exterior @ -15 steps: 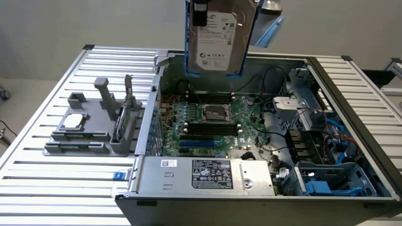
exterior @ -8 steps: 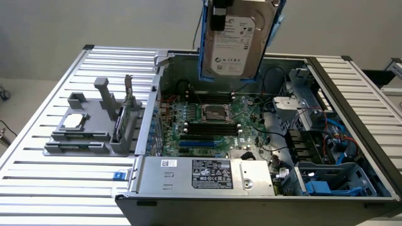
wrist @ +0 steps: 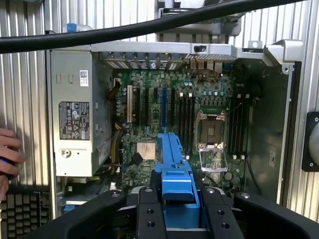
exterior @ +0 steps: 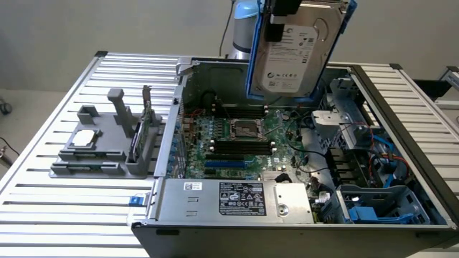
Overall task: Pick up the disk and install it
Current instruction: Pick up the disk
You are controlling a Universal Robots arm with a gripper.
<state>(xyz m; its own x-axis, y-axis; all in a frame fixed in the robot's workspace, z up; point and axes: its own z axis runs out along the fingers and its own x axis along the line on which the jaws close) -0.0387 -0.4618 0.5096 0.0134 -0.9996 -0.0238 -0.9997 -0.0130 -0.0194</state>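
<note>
The disk (exterior: 294, 54), silver-grey with a white printed label and a blue plastic frame, hangs upright high above the back of the open computer case (exterior: 401, 129). My gripper (exterior: 280, 21) is shut on its upper edge, black fingers (exterior: 274, 31) lying against the labelled face. In the wrist view the disk's blue frame (wrist: 174, 164) sticks out between my two black fingers (wrist: 149, 214), edge-on, with the motherboard (wrist: 199, 109) far below it. The disk touches nothing else.
The case holds a motherboard (exterior: 244, 134), a silver power supply box (exterior: 237, 199) at the front and a drive bay with blue parts (exterior: 373, 209) at the exterior view's right. A grey fixture (exterior: 107, 145) with a small silver chip (exterior: 84, 137) sits left. A person's hand (wrist: 7, 154) and a black cable (wrist: 124, 30) are close.
</note>
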